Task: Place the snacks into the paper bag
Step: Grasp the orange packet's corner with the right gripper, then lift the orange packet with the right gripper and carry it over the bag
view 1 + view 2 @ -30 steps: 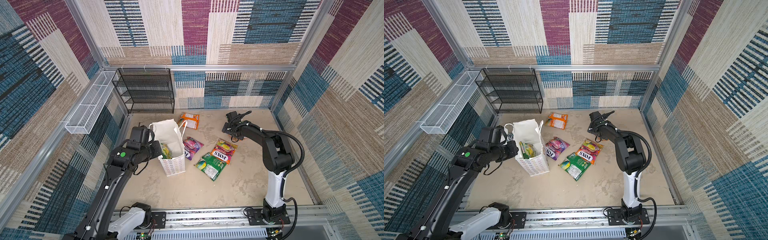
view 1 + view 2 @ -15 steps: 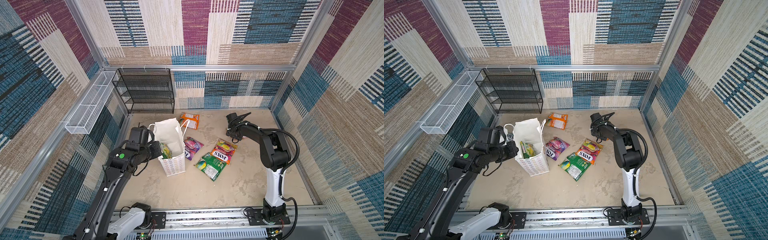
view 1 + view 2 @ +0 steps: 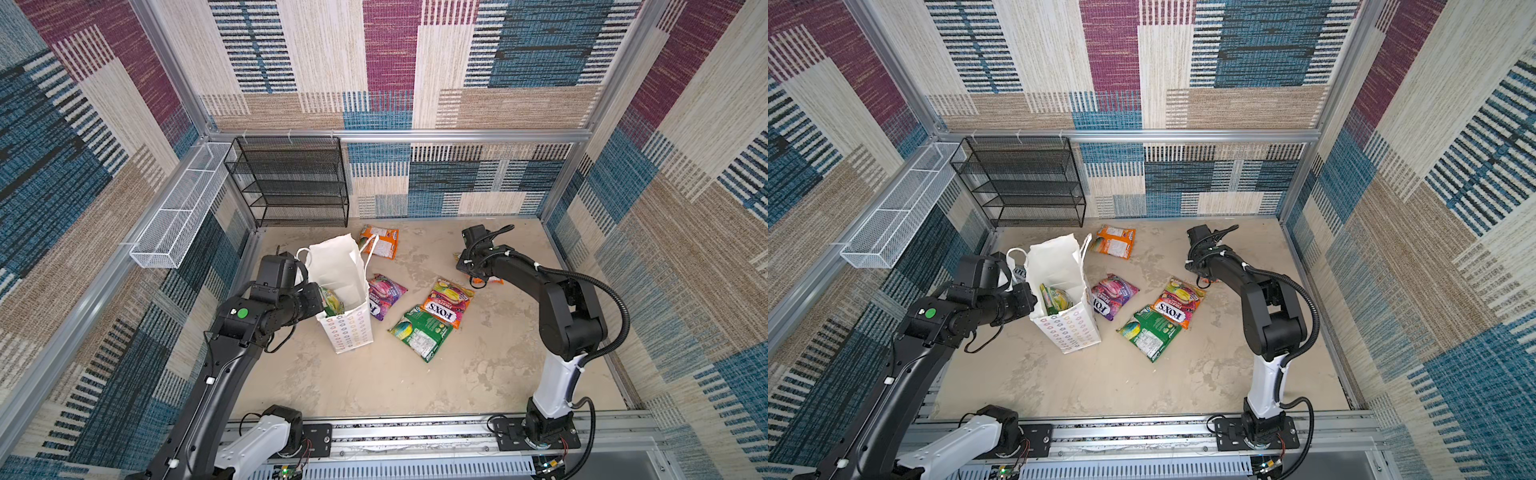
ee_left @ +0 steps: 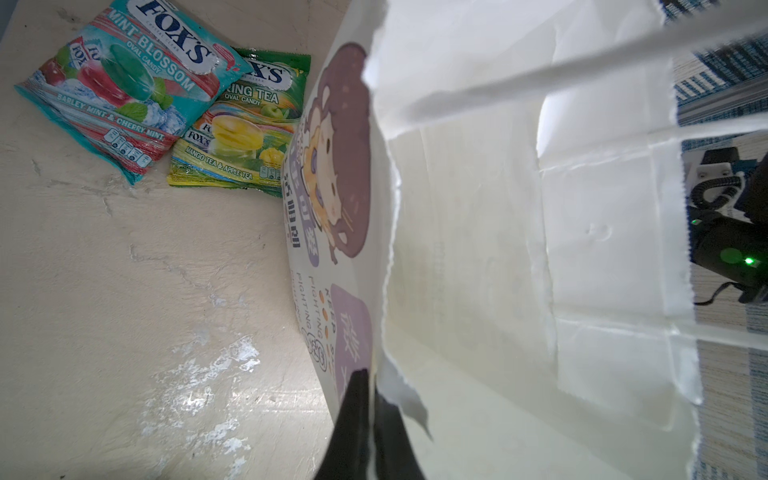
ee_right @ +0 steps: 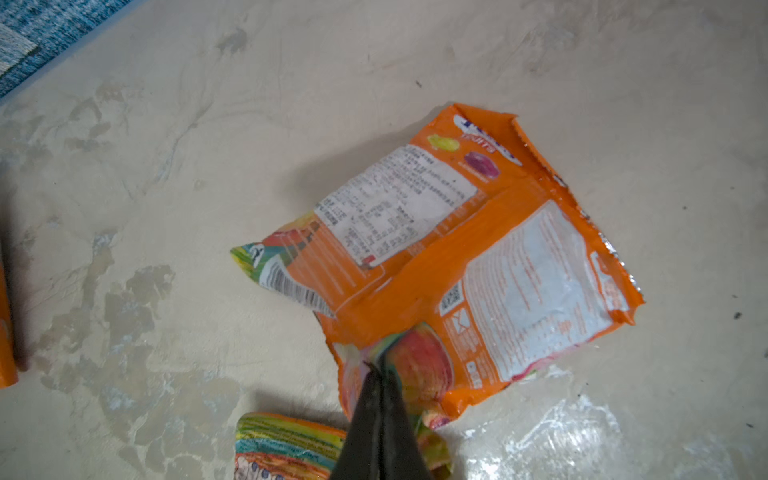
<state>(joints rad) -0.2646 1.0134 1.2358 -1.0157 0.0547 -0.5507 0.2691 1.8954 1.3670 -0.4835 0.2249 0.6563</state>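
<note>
White paper bag (image 3: 338, 266), upright and open-mouthed, left of centre on the beige tabletop (image 3: 374, 382) in both top views. The left tool (image 4: 371, 395) has its fingers together, clamped on the bag's left rim, one finger outside the cartoon-girl face and one inside. A yellow-green packet (image 3: 1057, 300) appears to stand inside the bag, though only its upper part shows. The right tool (image 5: 380, 374) has its fingers together, pinching a corner of an orange packet (image 5: 478, 257), back face up, at the right of the tabletop and well apart from the bag. Between bag and right tool lie three packets: a purple packet (image 3: 384, 295) just beside the bag, a red-orange packet (image 3: 446, 307) marked FOX'S, and a green packet (image 3: 419, 332) touching it on the near side. A second orange packet (image 3: 380, 241) lies beyond the bag, near the black mesh rack (image 3: 291, 183). In the left wrist view a teal packet (image 4: 124, 91) overlaps a tea packet (image 4: 245, 124) on the tabletop beside the bag's printed face.
</note>
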